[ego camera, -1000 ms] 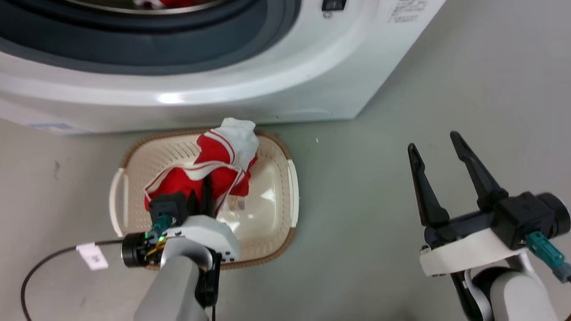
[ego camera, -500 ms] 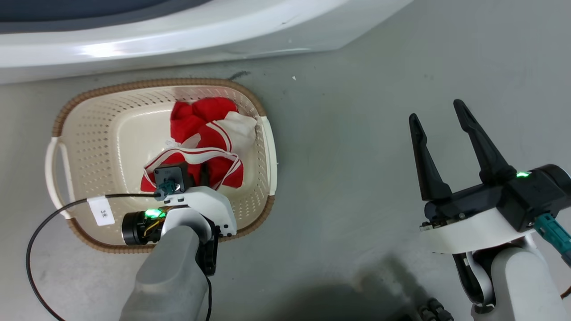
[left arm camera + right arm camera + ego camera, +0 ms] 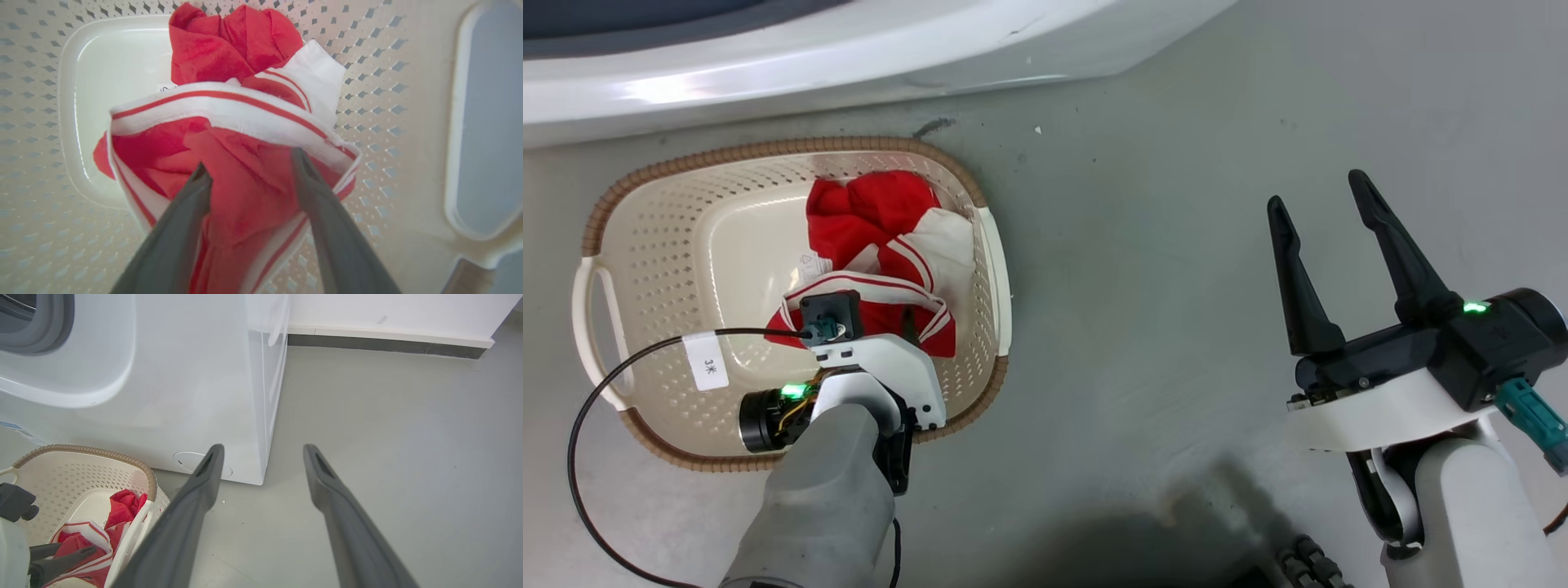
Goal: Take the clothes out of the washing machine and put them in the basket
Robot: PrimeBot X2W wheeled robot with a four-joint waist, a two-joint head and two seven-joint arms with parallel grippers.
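**Red clothes in the basket, my left fingers spread around them**

My left gripper (image 3: 250, 163) points down into the basket (image 3: 768, 148) at the left of the head view. Its two fingers are parted, with a fold of the clothes (image 3: 229, 45) bunched between them. From the wrist view I cannot tell whether the cloth presses on the fingers' inner faces or merely lies between them. The red and white heap sits toward the basket's right wall, close under the brown rim, and the left half is bare plastic. The washing machine (image 3: 768, 57) runs along the top edge, its base just above the basket's far rim. My right gripper (image 3: 1315, 192) hangs at the right, fingers spread and empty, over open grey floor (image 3: 1160, 286), well apart from the basket.
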